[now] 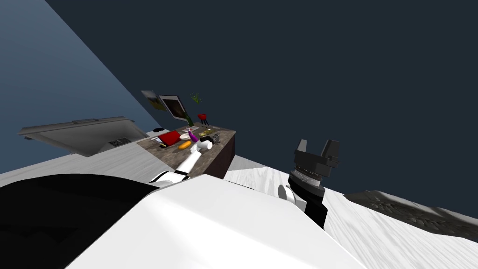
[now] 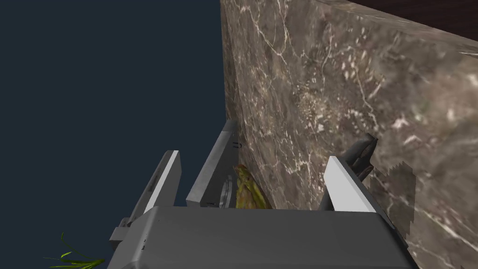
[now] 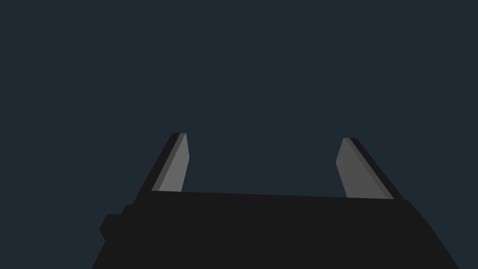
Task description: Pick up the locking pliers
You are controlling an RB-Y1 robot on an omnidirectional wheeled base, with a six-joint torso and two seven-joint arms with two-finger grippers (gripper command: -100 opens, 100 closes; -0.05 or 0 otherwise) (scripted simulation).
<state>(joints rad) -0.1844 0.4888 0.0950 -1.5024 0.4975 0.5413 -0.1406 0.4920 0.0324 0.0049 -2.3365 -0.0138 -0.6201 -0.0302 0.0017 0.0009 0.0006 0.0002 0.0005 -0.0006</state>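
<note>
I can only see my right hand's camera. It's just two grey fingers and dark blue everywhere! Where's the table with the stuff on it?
Observer: The head view shows a brown marble table ahead on your left, with your left arm reaching over it.
Operator: Are the pliers near my left hand?
Observer: Maybe. The left gripper is open low over the marble, and a dark thing peeks out behind one finger; I cannot tell if that is the pliers.
</note>
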